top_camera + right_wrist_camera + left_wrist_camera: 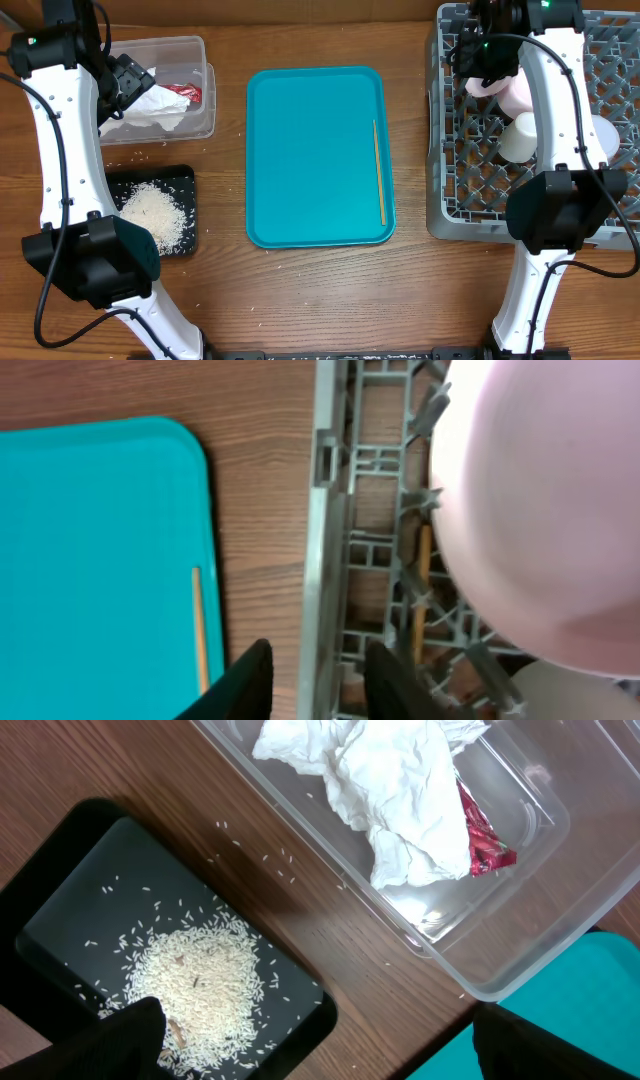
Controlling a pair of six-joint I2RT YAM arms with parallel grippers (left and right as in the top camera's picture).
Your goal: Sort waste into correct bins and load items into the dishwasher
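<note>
Right gripper (316, 665), jaws apart and empty, hangs over the rack (325, 510) edge; the 1 chopstick (379, 172) on the tray (310, 150) wants a mid-length pinch, closing squarely across it.

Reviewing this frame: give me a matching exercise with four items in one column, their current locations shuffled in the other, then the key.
Items
1. napkin
2. rice pile
3. chopstick seen overhead
4. white cup

Locations
A. grey dish rack
B. teal tray
C. clear tub
D. black tray

Pairs: 1-C, 2-D, 3-B, 4-A
</note>
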